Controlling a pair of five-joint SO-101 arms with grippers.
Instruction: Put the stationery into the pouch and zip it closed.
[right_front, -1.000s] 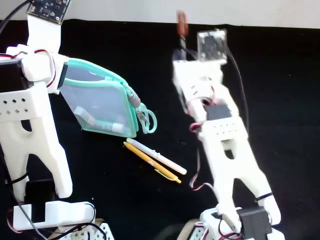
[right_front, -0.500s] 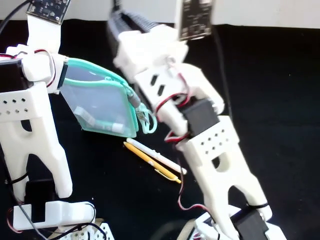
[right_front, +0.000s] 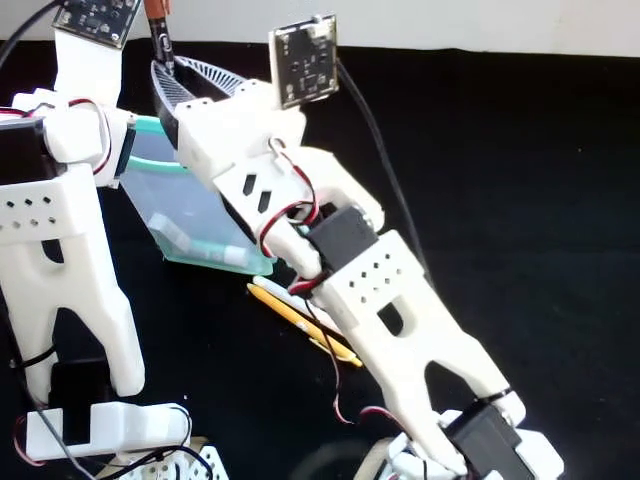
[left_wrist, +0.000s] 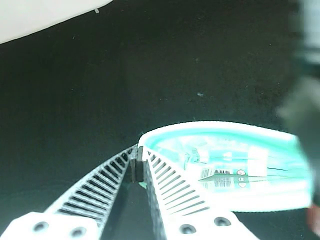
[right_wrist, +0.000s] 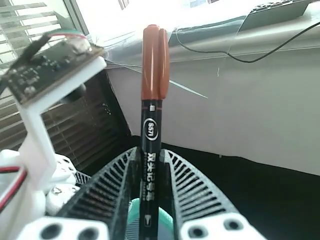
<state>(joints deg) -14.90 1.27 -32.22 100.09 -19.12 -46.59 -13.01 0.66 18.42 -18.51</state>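
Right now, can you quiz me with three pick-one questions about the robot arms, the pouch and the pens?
1. The left gripper is
A) wide open
B) shut on the teal pouch's edge
C) holding a pen
2. How many pens lie on the table?
A) two
B) four
C) none
3. Where is the brown-capped marker?
A) on the table
B) in the right gripper
C) inside the pouch
Answers: 1 B, it pinches the rim. 2 A, a yellow pen and a white pen. 3 B, clamped upright there.
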